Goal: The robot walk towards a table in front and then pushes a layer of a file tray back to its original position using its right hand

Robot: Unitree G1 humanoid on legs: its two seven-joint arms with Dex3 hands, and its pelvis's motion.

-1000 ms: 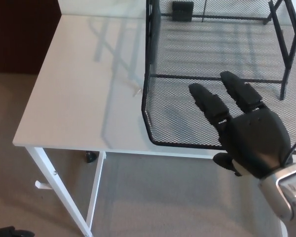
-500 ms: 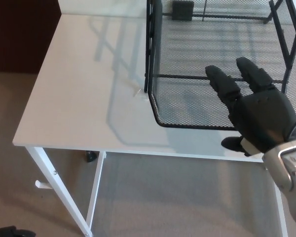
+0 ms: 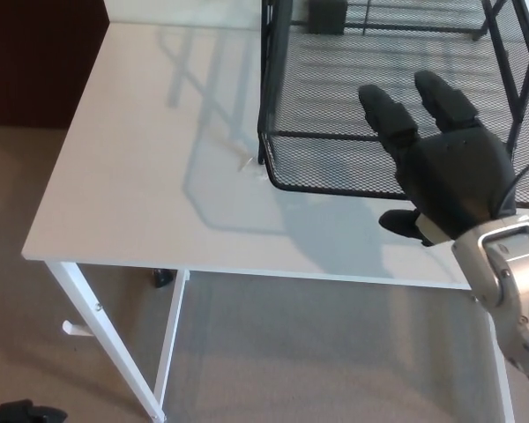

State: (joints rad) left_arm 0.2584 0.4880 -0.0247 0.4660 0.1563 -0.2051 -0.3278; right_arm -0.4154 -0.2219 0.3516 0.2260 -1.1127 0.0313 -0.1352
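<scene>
The black mesh tray layer (image 3: 335, 115) sits on the far right of the white table (image 3: 150, 176), its rounded front edge facing the near side and its long axis running left to right. The right hand (image 3: 445, 172) presses flat against that front edge, fingers (image 3: 386, 115) spread, holding nothing. Grey carpet (image 3: 326, 352) lies below; a dark panel (image 3: 35, 62) stands far left.

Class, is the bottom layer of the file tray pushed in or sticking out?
Sticking out slightly: the bottom layer juts past the frame.

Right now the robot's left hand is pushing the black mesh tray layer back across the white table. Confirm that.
Not quite: it is the right hand, entering from picture right in the head view, pushing the black mesh tray layer on the white table.
</scene>
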